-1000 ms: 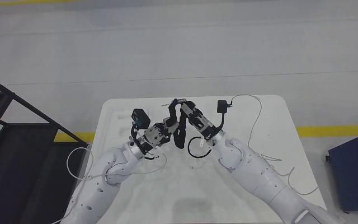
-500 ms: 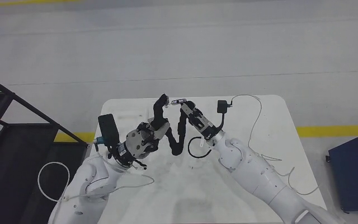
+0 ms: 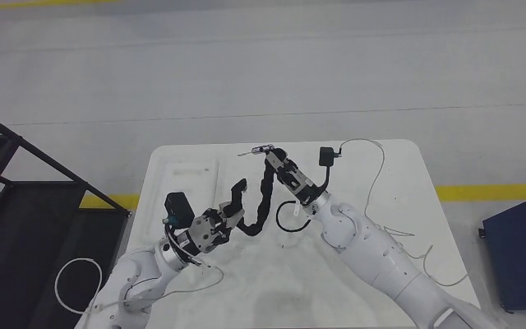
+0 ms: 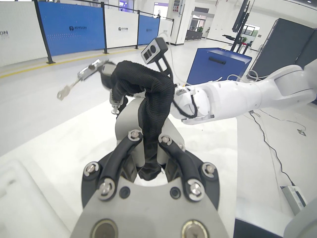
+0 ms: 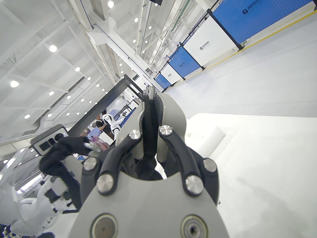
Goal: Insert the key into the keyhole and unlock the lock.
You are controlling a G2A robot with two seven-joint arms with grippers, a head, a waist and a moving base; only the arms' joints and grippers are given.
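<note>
Top view: right gripper [image 3: 269, 159] above far part of table [image 3: 386, 189], fingers pressed together on lock's black cable, next to silver key [image 3: 256, 151], which juts out into air. Nearer, left gripper [image 3: 242, 215], well apart from key. Between both runs lock [image 3: 264, 197], which I take to be a black knit-covered cable.

Left wrist view: left fingers nearly together round that cable; key's free end hangs clear.

Right wrist view: metal glint at pinched fingertips; keyhole not discernible.

Judgement: key light, stiff, slick, so hold it by flat head, blade free. Cable limp, so hold it close to lock head.
</note>
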